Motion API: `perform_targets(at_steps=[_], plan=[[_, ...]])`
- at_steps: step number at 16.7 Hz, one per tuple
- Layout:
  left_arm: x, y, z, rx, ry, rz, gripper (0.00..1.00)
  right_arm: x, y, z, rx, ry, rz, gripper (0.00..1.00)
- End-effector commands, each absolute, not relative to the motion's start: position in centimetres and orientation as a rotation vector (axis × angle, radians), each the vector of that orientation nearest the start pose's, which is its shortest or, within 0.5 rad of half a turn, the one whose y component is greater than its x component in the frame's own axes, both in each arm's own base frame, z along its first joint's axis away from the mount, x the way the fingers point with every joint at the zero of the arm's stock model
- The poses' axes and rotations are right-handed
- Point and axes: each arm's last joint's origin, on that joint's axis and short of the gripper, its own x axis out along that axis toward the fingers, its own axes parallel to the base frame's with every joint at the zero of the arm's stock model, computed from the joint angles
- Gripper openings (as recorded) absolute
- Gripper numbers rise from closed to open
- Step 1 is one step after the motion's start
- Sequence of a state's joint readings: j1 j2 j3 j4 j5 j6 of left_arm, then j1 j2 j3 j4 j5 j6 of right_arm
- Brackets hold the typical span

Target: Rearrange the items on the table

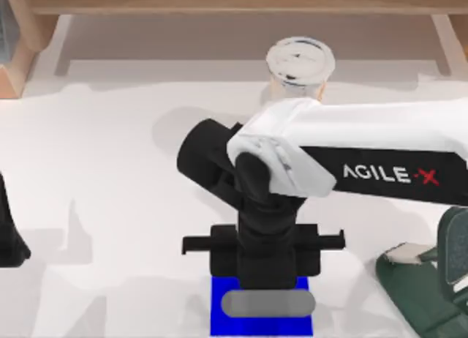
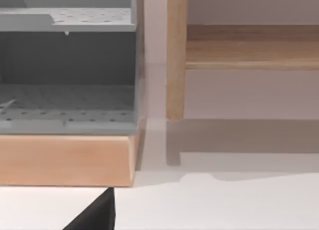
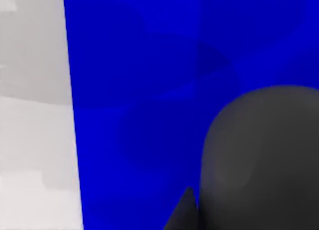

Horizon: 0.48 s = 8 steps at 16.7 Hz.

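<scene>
- My right arm reaches in from the top view's right side, across the middle of the table, wrist bent straight down.
- My right gripper hangs over the blue mat at the near edge, low and close above it.
- The mouse lies on that blue mat, a grey oval lengthwise across it, directly under my wrist.
- From my right wrist, the mouse looms as a dark rounded dome on the blue mat, with one dark fingertip just beside its flank.
- Whether my right jaws are released or clenched on the mouse, I cannot tell; the wrist body covers them from above.
- The cup, white lid on top, stands upright at the far side of the table, behind my right arm and well apart from the mat.
- My left arm sits parked at the left edge; its jaws' state I cannot tell.
- My left wrist looks at a wooden ledge carrying a grey rack, with a wooden post beside it.
</scene>
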<state>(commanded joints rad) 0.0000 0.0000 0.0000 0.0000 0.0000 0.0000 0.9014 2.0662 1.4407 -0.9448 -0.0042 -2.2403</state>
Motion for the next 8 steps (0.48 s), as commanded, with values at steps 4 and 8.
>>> perform_targets(at_steps=[4,8], plan=[[10.57,-0.12,16.00,0.000,0.000,0.000,1.00,23.58,30.45,13.52,-2.218,-0.015,2.232,0.00],[10.57,-0.12,16.00,0.000,0.000,0.000,1.00,23.58,30.45,13.52,-2.218,-0.015,2.232,0.30]])
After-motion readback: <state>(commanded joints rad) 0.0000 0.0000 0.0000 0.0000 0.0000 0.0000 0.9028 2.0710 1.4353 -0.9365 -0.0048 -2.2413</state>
